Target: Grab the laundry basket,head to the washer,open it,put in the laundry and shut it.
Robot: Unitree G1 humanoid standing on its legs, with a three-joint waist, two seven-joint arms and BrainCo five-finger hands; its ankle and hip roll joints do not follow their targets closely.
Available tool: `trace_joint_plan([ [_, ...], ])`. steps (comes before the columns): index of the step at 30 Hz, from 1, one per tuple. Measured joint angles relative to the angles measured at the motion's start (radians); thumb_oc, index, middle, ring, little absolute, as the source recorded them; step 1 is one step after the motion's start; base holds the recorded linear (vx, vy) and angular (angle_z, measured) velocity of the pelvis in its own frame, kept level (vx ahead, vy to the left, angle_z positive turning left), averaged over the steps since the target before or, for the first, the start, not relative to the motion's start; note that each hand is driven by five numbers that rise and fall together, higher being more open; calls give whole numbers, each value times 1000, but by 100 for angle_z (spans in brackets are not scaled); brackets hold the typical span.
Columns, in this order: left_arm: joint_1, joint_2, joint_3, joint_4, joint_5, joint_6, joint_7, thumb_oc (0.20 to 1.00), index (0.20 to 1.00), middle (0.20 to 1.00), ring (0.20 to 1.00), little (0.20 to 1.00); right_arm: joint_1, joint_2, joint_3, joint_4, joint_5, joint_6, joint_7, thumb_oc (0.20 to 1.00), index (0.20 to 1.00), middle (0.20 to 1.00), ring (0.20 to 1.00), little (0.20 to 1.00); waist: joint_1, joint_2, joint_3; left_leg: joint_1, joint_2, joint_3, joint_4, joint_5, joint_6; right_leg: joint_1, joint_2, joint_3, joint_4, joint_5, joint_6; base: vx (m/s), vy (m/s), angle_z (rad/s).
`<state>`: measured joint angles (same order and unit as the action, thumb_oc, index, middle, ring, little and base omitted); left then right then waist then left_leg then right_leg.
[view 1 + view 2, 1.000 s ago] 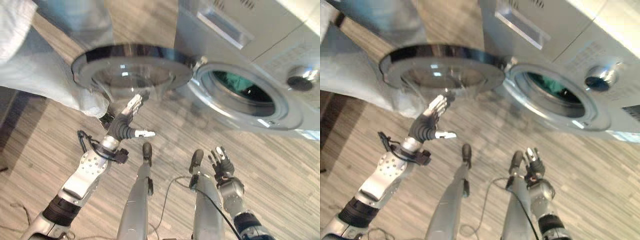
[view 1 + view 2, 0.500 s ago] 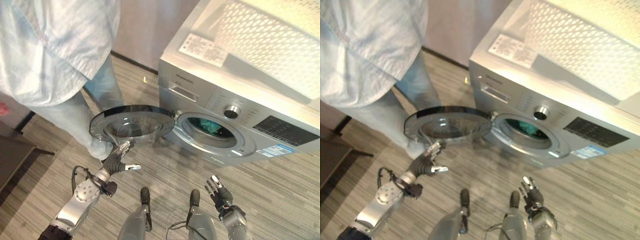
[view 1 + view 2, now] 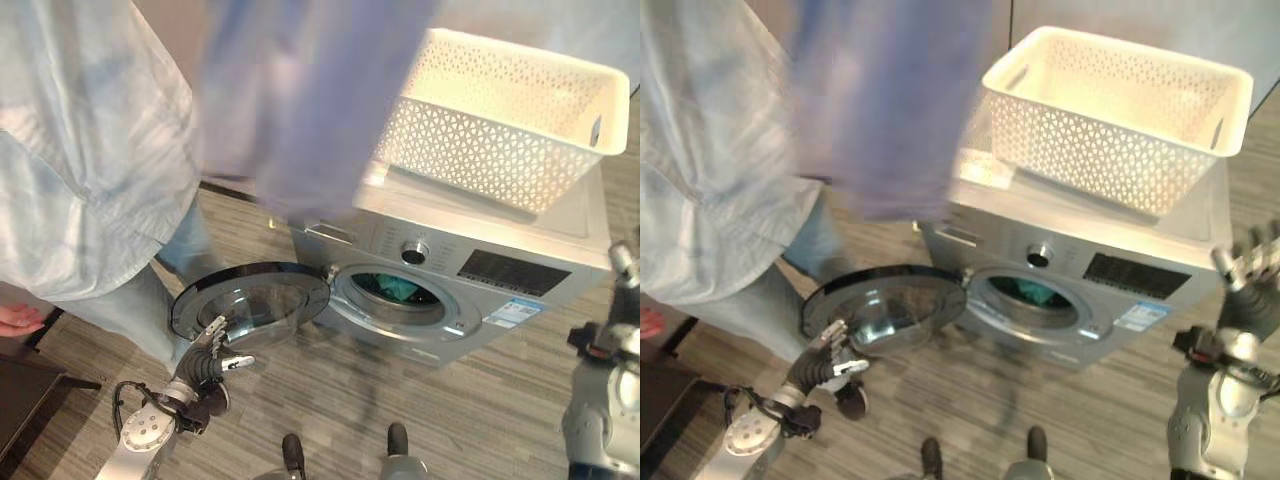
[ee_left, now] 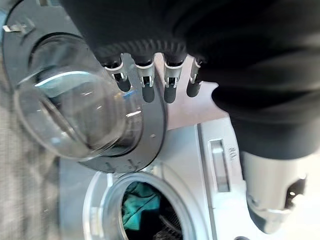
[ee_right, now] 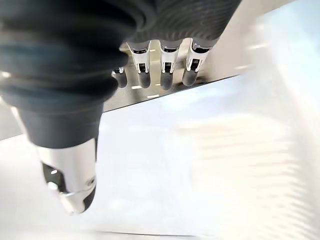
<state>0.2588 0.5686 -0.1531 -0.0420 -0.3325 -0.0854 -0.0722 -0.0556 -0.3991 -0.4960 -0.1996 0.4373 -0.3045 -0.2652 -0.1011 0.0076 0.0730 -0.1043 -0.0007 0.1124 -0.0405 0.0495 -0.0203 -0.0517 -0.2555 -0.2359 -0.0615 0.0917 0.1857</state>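
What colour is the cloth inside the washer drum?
The cloth is teal green, clearest in the left wrist view.

My left robot hand [image 3: 207, 356], silver-fingered with dark tips under a dark ribbed cover, reaches forward on its silver-grey arm, fingers straight, thumb spread. My right robot hand [image 3: 1246, 265] is raised, fingers straight and relaxed, holding nothing.

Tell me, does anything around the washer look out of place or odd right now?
The washer door hangs wide open with laundry already in the drum, so it is not yet shut. The basket sits on top of the washer. A person stands very close beside the door. The left hand, fingers straight, is by the door's edge.
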Motion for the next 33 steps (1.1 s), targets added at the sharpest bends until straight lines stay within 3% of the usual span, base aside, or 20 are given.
trace_joint_plan([
  [3,-1,1,1,-3,20,1,0,1000,1000,1000,1000,1000,-22,5,-28,-74,-112,-23,-100,1000,1000,1000,1000,1000,30,-10,-10,-6,-1,-21,-8,3,-3,0,1,-20,-2,-5,0,36,-23,16],
  [12,5,-3,2,-12,39,2,-2,1000,1000,1000,1000,1000,-67,-24,-18,-165,-159,-35,-150,1000,1000,1000,1000,1000,34,-22,-17,-19,-7,-41,-16,7,-2,3,-1,-45,-15,-5,2,24,-24,7],
  [18,-13,-2,1,-18,39,3,-18,1000,1000,1000,1000,1000,-159,-138,55,-119,-217,-23,-170,1000,1000,1000,1000,1000,58,-53,-32,-9,-5,-48,-17,8,-3,20,2,-53,-20,-5,2,4,-4,2],
  [19,-16,-1,0,-18,39,4,-20,1000,1000,1000,1000,1000,-189,-181,93,-36,-217,-18,-171,1000,1000,1000,1000,1000,61,-64,-34,0,-5,-47,-17,8,-3,29,2,-52,-21,-6,2,9,-8,3],
  [22,-30,6,-10,-19,39,4,-26,1000,1000,1000,1000,1000,-206,-236,114,77,-216,43,-169,1000,1000,1000,1000,1000,79,-85,-46,9,-4,-51,-38,17,-6,35,5,-62,-24,-7,1,5,-9,6],
  [26,-20,7,-10,-18,40,7,-33,1000,1000,1000,1000,1000,-214,-280,117,139,-216,67,-167,1000,1000,1000,1000,1000,91,-88,-46,15,-6,-57,-49,24,-5,39,4,-69,-24,-7,1,8,-16,6],
  [29,-18,7,-8,-17,62,7,-42,1000,1000,1000,1000,1000,-232,-395,135,240,-218,97,-157,1000,1000,1000,1000,1000,95,-89,-44,15,-5,-68,-50,26,-6,44,5,-76,-25,-7,1,22,-28,5],
  [33,-12,7,-7,-14,68,7,-50,1000,1000,1000,1000,1000,-276,-479,144,354,-218,126,-146,1000,1000,1000,1000,1000,97,-91,-43,17,1,-72,-50,27,-7,49,11,-79,-25,-10,-2,24,-34,2],
])
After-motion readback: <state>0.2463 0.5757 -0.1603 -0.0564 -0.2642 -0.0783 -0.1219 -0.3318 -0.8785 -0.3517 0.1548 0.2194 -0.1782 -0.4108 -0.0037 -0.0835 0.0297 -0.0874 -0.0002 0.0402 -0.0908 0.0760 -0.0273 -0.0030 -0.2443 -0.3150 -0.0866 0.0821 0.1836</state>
